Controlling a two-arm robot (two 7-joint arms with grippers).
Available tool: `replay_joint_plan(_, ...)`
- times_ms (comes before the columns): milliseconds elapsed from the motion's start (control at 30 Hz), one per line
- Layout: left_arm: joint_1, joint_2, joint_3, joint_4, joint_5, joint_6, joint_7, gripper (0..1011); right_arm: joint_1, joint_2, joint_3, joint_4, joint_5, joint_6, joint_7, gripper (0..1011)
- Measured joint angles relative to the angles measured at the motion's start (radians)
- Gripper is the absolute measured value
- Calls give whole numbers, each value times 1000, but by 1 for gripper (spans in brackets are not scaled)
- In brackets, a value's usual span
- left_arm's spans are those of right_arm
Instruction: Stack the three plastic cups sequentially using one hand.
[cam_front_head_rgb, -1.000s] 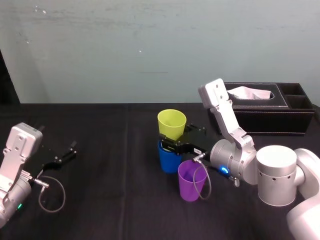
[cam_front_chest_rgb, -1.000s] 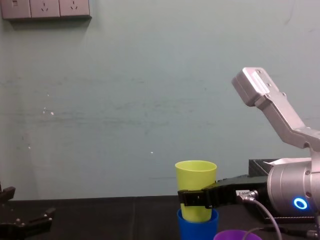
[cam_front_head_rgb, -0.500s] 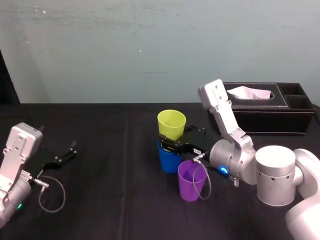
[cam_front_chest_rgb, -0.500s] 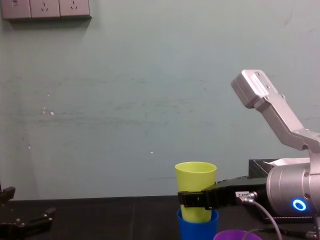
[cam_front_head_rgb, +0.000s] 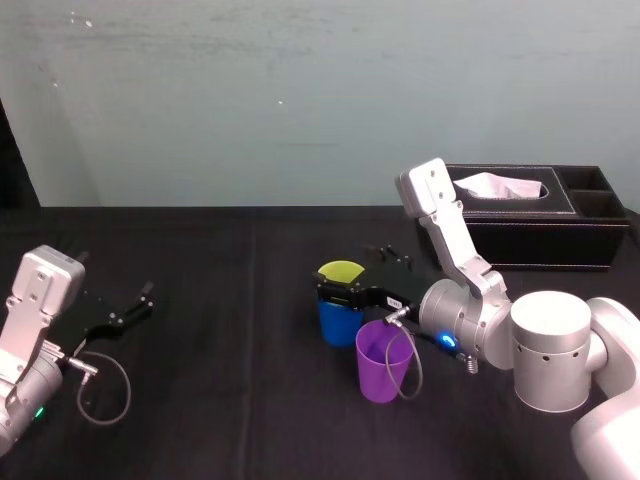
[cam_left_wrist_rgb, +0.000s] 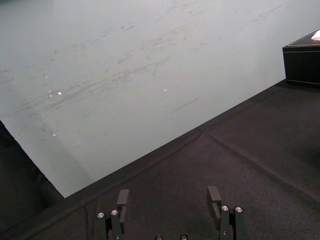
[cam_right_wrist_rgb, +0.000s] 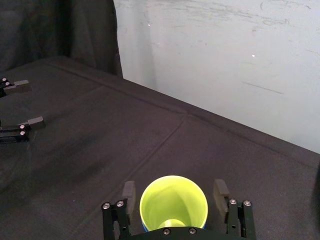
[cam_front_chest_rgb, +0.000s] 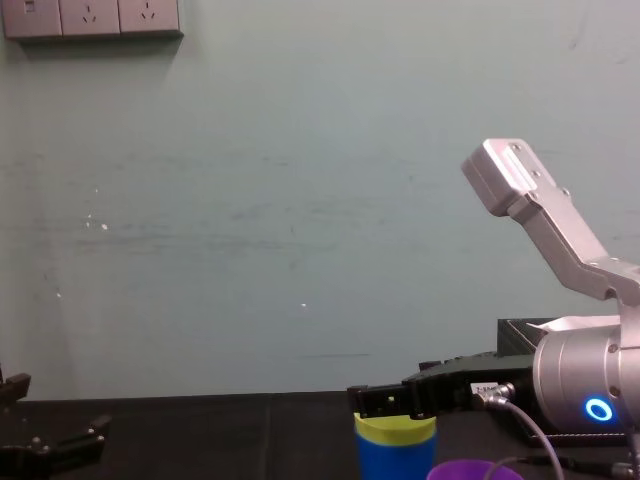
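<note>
Yellow-green cup had dropped from its raised position into the blue cup at mid-table, with only its rim showing above. Right gripper had released it, jaws spread clear of the rim on either side, holding nothing. First stacking step judged complete; purple cup, just near-right of the pair, remained unstacked. Left gripper lay parked at near left, jaws apart and empty.

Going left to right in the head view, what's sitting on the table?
left gripper → blue cup with the yellow-green cup nested inside it → purple cup → black tissue box
</note>
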Motion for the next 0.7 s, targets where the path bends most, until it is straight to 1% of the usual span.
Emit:
replay_joint_plan(67, 0, 0, 0, 0, 0, 0, 0, 1000, 0, 0, 0, 0, 0, 0, 0, 1003)
replay_joint_plan(400, 0, 0, 0, 0, 0, 0, 0, 1000, 0, 0, 0, -1, 1, 1, 0, 1003)
replay_joint_plan(600, 0, 0, 0, 0, 0, 0, 0, 1000, -18, 6, 10, -29, 1, -7, -2, 1003)
replay_joint_plan(700, 0, 0, 0, 0, 0, 0, 0, 1000, -34, 13, 21, -55, 5, -7, -7, 1003)
